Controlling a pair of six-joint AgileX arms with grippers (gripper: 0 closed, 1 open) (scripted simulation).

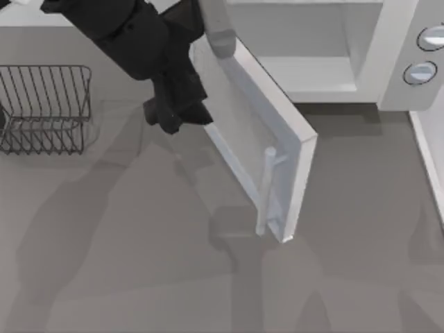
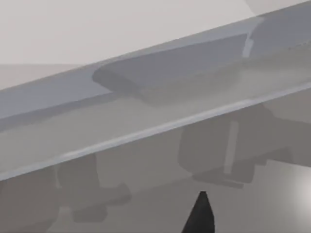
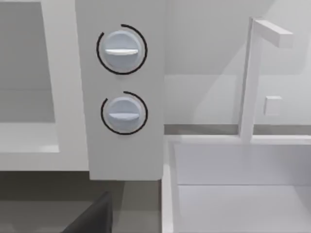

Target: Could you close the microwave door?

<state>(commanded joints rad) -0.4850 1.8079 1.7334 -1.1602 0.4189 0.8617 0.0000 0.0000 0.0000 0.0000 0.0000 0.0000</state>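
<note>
- The table [image 1: 139, 277] is a plain grey surface carrying everything in the scene, with soft shadows across it.
- The microwave [image 1: 388, 62] stands at the far right of the table, its pale inner cavity open toward the near side; the right wrist view looks at its front panel [image 3: 121, 145].
- The microwave door [image 1: 257, 139] is swung well open. Its long axis runs diagonally from its hinged end at the far side, near the middle of the table's far edge, toward its free end nearer and further right. Its outer face, with the window, looks toward the near left.
- The left arm [image 1: 118, 35] reaches in from the far left, dark and bulky, and its tool [image 1: 177, 114] sits just beside the door's outer face, near the hinged end. Whether its fingers are spread or closed, I cannot tell.
- A dark wire rack [image 1: 45, 107] sits at the left side of the table, well apart from the door.
- The handle [image 1: 266, 191] is a pale bar near the door's free end.
- Two round knobs [image 3: 121, 48] sit one above the other on the microwave's front panel, right of the cavity.
- The right arm is parked at the right; a dark part of its tool [image 3: 92, 218] shows in its wrist view, state I cannot tell.
</note>
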